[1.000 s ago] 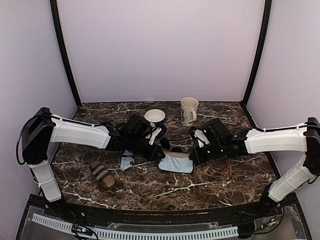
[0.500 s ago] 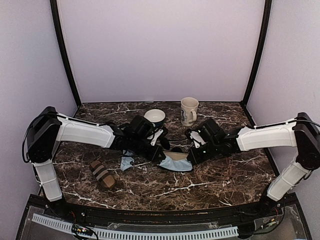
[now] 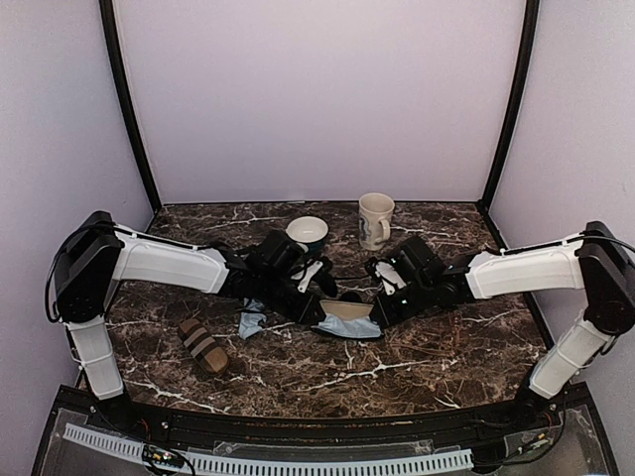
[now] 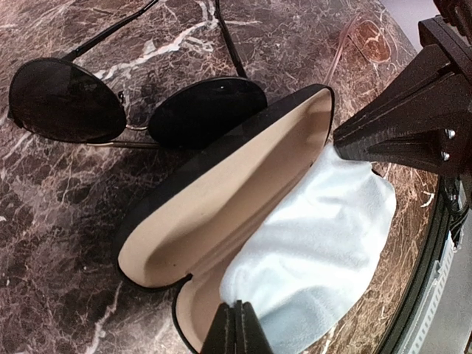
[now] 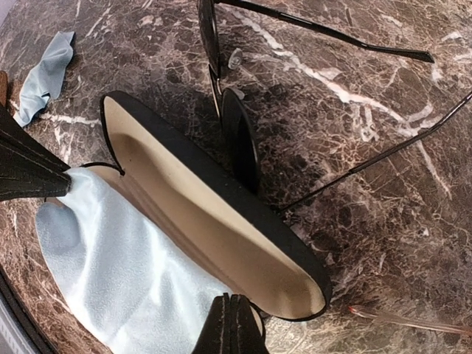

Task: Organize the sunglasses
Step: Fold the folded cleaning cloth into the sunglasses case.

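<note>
Item: sunglasses [image 4: 203, 109], dark teardrop lenses on a thin wire frame. They lie on the marble bench [image 4: 44, 214] with both arms unfolded and pointing away from the case, just beside the raised lid of the black case [image 4: 214, 210]. One lens is partly hidden behind the lid edge, so contact cannot be confirmed. They are outside the case and not yet stowed. Case: open, cream lining upward, with its lower half filled by a light blue cloth [image 4: 317, 236] that spills over the near rim. This probably explains why the glasses wait alongside, since the cloth occupies the space they need. Left pincer [image 4: 236, 324]: fingers together, tips at one end of the cloth. Right pincer [image 5: 231, 323]: fingers together, tips at the opposite end of the case. Whether either one has cloth nipped between its tips cannot be told. With one pincer at each end, the arms seem set to steady the case or draw the cloth flat. Step in hand, by judgement: readying the case, with the glasses yet to be folded and laid in. Also on the bench: a brown striped case [image 3: 202, 344] near the front left, a small blue cloth [image 3: 250, 321], a bowl [image 3: 308, 230] and a mug [image 3: 375, 219] at the back, and what looks like a pale-tinted second pair of glasses [image 4: 365, 43] beyond the case.
</note>
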### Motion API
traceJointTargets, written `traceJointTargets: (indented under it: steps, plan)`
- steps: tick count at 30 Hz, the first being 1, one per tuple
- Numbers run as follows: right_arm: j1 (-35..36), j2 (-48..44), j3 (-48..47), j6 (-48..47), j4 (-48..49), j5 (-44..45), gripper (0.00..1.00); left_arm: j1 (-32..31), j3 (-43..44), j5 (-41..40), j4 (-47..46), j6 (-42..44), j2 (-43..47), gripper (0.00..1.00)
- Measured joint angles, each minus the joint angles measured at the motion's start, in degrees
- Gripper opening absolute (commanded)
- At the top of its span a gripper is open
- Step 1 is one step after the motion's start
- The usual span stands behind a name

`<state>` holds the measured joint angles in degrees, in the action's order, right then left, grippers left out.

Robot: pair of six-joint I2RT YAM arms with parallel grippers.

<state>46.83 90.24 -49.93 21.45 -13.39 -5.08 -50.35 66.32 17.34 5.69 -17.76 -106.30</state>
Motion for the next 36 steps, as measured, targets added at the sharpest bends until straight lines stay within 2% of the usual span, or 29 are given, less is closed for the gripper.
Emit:
traceJointTargets:
  steps: [36]
  plan:
    - [0.0, 2.5, -0.2, -1.0, -0.6, -0.3, 0.00, 0.0, 1.1, 0.8, 1.4, 0.2, -2.9, 0.00]
